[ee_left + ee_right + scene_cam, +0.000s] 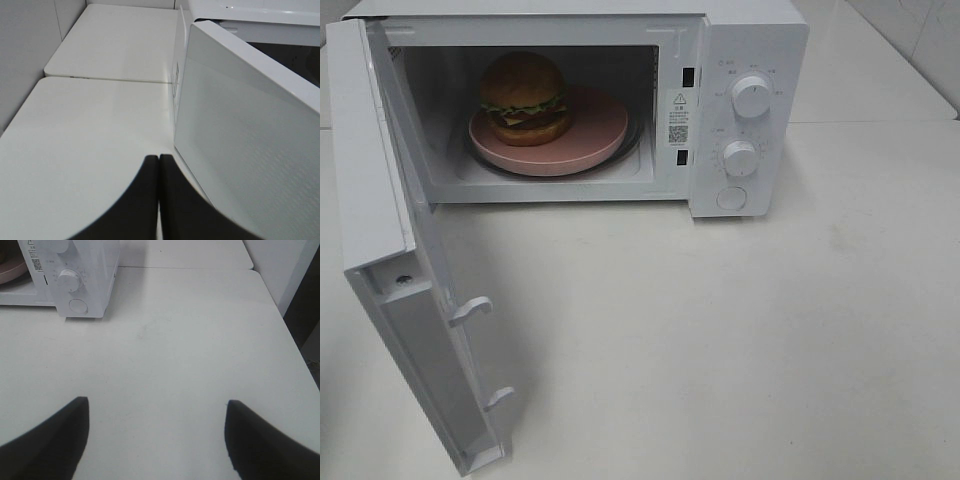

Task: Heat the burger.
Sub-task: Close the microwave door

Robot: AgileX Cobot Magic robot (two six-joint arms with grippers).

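Just beside my left gripper (159, 200), fingers pressed together, empty: microwave door (240, 125), which stood open. Right gripper (157, 440): spread, empty. Well ahead of it, burger (525, 97) sat on plate (598, 140) inside microwave (760, 45). I judged loading done; door and dial (740, 158) remained.

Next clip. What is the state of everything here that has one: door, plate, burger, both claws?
Microwave door: swung wide open.
Pink plate: lying flat inside the microwave.
Burger: upright on that plate, off-centre toward the hinge side.
Left claw: shut, empty, beside the door's outer face.
Right claw: open, empty, above the table.
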